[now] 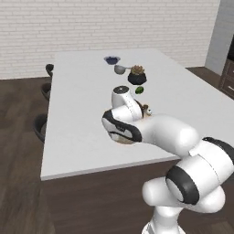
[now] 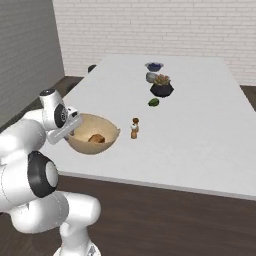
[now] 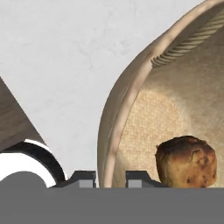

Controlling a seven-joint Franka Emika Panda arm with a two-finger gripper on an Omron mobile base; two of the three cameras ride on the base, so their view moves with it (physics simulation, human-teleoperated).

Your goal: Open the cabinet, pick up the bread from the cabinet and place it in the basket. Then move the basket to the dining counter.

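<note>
The round tan basket (image 2: 93,134) is over the near left part of the white dining counter (image 2: 200,125); I cannot tell whether it rests on the top or hangs just above it. The golden-brown bread (image 2: 96,138) lies inside it. My gripper (image 2: 74,128) is shut on the basket's left rim. In the hand view the fingertips (image 3: 83,177) straddle the rim of the basket (image 3: 166,109), with the bread (image 3: 186,161) on its woven floor. In the left base view my arm covers most of the basket (image 1: 122,141). A dark wooden cabinet with drawers is in view at the right edge of that picture.
Further along the counter stand a small brown-and-white shaker (image 2: 134,128), a green fruit (image 2: 153,102), a dark potted plant (image 2: 161,89), a grey cup (image 2: 151,76) and a blue bowl (image 2: 154,66). Dark stools (image 1: 40,125) line the counter's left side.
</note>
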